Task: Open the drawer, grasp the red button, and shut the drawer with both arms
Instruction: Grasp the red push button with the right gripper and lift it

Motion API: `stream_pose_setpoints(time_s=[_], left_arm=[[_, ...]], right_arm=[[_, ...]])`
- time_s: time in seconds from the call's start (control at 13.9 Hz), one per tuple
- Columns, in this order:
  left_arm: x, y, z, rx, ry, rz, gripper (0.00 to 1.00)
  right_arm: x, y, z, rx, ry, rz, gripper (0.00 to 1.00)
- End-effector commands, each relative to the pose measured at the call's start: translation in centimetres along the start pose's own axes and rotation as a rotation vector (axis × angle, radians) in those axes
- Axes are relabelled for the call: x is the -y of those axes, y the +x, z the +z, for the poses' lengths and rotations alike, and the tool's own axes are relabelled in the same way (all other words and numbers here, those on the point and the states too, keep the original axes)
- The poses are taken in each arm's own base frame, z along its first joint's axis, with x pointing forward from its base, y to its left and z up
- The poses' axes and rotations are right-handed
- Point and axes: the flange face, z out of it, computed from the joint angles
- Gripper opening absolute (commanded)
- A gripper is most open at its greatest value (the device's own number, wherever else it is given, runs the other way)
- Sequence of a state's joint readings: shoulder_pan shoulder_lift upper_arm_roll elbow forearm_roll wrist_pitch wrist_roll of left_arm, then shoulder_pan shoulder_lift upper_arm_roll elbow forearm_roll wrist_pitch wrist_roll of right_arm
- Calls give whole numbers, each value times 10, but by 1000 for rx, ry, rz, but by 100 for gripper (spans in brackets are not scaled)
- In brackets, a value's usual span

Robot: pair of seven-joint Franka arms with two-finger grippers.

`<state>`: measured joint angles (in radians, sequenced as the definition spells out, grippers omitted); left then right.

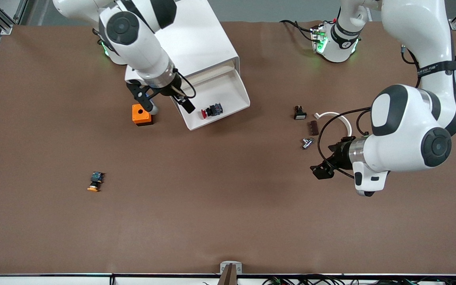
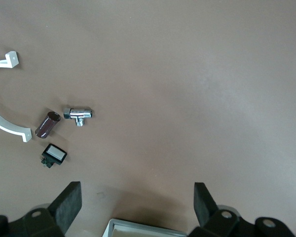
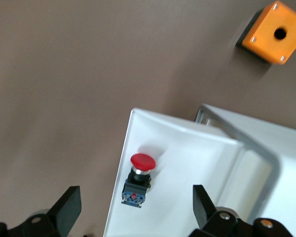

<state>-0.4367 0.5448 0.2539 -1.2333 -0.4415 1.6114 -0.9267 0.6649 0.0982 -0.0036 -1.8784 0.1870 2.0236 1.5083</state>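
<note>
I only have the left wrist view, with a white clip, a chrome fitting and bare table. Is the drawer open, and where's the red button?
Observer: Yes, the drawer is pulled out of the white cabinet, and the button lies in it near the front lip.
Operator: Where's the right gripper?
Observer: The right gripper is open, over the drawer's corner beside the orange cube.
Operator: And mine?
Observer: The left gripper is open over bare table, near the chrome fitting.

text: none legible | left arm (image 1: 436,69) band: print too small to read
</note>
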Motion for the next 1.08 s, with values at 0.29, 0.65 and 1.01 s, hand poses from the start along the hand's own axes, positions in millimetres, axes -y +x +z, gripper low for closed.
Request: stream_pose_setpoints(time_s=[0.29,0.65,1.01], left_arm=[[4,-3,7,-19,36,39,100],[-1,-5,23,-51,86,103,100],[-9,-7,28,-69,68,142,100]], right_arm=[[14,-55,76,-34,-23,47,100],[18,-71,116,-61,-38,61,100],[18,-72,129,-68,-47,55,90]])
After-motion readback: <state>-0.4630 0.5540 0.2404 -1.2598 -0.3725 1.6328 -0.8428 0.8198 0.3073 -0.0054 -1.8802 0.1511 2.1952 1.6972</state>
